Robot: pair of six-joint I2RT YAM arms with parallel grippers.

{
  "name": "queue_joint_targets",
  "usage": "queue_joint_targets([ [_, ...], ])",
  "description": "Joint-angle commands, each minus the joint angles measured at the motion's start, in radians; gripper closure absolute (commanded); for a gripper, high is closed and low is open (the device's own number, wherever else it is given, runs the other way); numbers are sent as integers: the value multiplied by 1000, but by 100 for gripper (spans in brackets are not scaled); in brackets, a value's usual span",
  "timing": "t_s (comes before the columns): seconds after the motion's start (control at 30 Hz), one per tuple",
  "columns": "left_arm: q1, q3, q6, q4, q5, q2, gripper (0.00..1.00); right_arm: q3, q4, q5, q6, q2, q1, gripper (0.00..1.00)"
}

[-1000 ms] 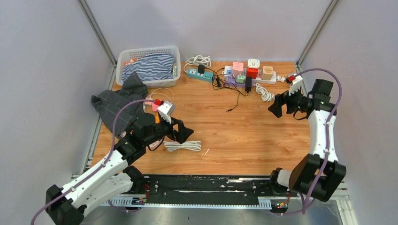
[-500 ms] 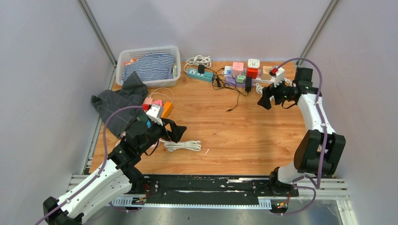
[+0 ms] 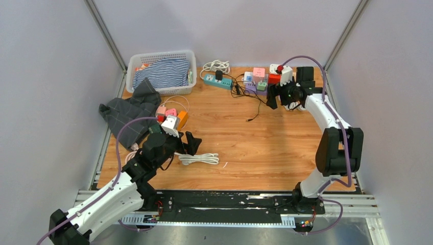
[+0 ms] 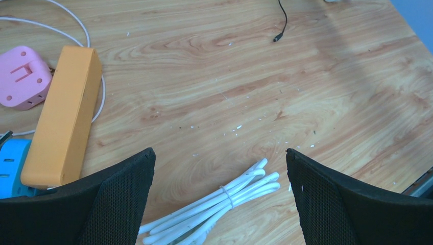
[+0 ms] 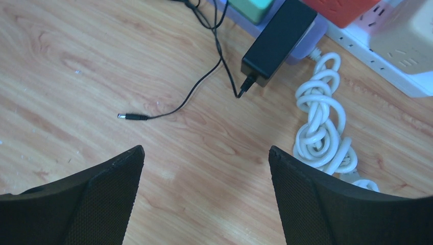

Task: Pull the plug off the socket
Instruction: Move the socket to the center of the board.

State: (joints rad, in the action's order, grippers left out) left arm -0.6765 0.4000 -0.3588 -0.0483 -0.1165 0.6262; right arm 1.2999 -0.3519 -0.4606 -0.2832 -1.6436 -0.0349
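Observation:
A black adapter plug (image 5: 278, 38) sits in the purple socket strip (image 3: 251, 88) at the table's far side. Its thin black lead trails onto the wood and ends in a barrel tip (image 5: 127, 116). My right gripper (image 5: 205, 148) hangs open just in front of this plug with only bare wood between its fingers; in the top view it (image 3: 273, 98) is at the cluster of strips. My left gripper (image 4: 219, 150) is open and empty over a tied white cable bundle (image 4: 219, 199), near the front left (image 3: 193, 144).
A white strip (image 5: 388, 76) with cube adapters and a coiled white cord (image 5: 324, 122) lie right of the plug. A teal strip (image 3: 217, 81) lies further left. An orange strip (image 4: 64, 117), a pink cube (image 4: 23, 76), grey cloth (image 3: 125, 115) and a laundry basket (image 3: 135, 61) sit at left.
My right arm has swung left and away from the base, from the right edge to the power strips, its jaws narrowing slightly. The left arm has pulled back a little toward the left.

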Motion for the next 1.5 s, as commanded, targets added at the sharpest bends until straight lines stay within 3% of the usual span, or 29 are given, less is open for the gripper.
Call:
queue_joint_targets([
  [0.0, -5, 17, 24, 14, -20, 4, 0, 102, 17, 107, 53, -90, -34, 10],
  [0.1, -5, 10, 26, 17, -24, -2, 0, 186, -10, 145, 64, -164, -48, 15],
  [0.2, -5, 4, 26, 28, -28, 4, 0, 265, -47, 163, 86, -236, -52, 27],
  [0.4, -5, 11, 32, 30, -20, 44, 0, 348, -65, 199, 90, -310, -54, 33],
  [0.47, -5, 10, 32, 31, -20, 50, 0, 370, -65, 204, 96, -332, -54, 45],
  [0.5, -5, 10, 33, 31, -21, 51, 0, 378, -65, 201, 99, -341, -54, 46],
  [1.03, -5, 8, 34, 31, -24, 50, 0, 478, -85, 241, 108, -473, -56, 43],
  [1.47, -5, 5, 33, 28, -29, 36, 0, 464, -97, 253, 93, -487, -59, 49],
])
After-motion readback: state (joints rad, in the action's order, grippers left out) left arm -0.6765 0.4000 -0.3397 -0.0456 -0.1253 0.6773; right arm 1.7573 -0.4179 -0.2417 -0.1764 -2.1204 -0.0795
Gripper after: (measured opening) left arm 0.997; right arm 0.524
